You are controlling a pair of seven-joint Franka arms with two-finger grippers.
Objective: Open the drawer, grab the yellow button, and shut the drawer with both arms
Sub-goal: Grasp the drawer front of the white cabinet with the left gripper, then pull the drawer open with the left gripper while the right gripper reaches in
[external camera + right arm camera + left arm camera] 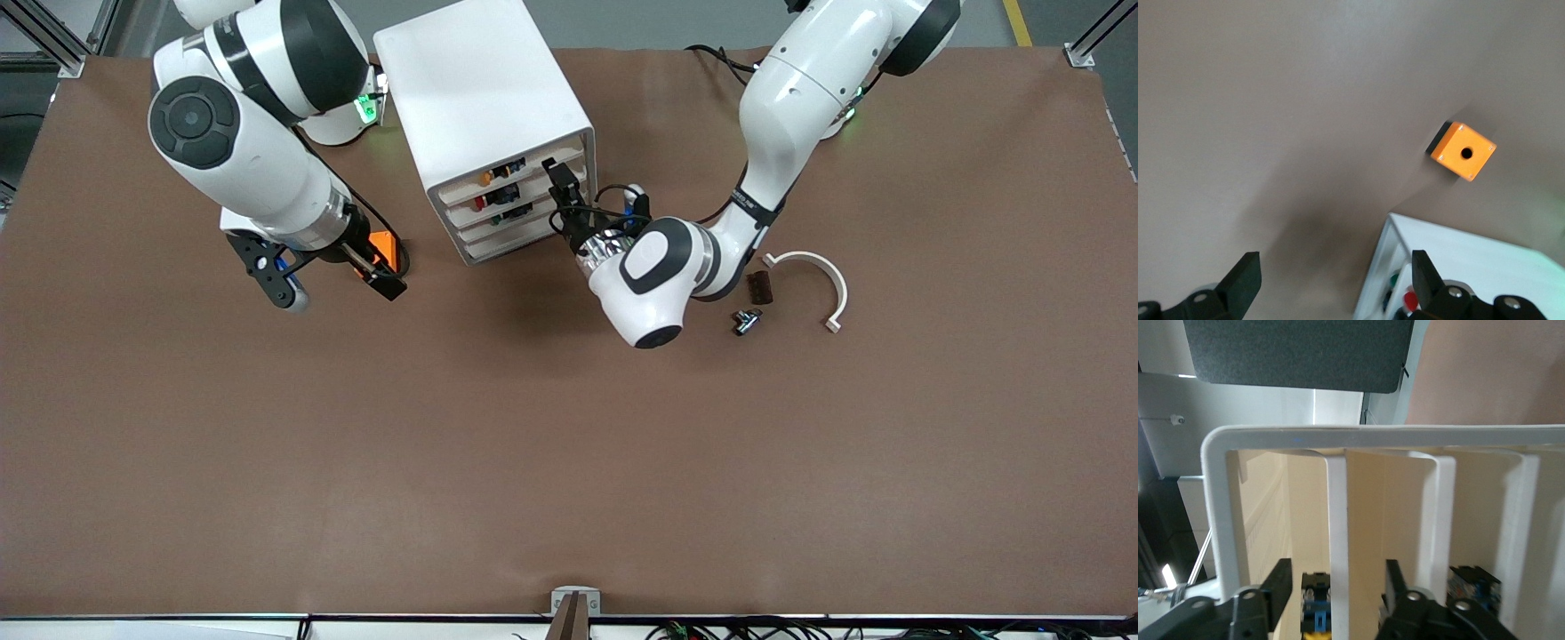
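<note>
Between left pincer (pixel 1335 587) fingers, drawer (pixel 1338 540) front

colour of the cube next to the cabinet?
Orange cube with a black hole in its face and a dark base; clearest in the right wrist view.

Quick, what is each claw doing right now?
Left gripper: at the front of the drawer, fingers either side of its front edge, not clamped.
Right gripper: open, holding nothing, over the table.
</note>
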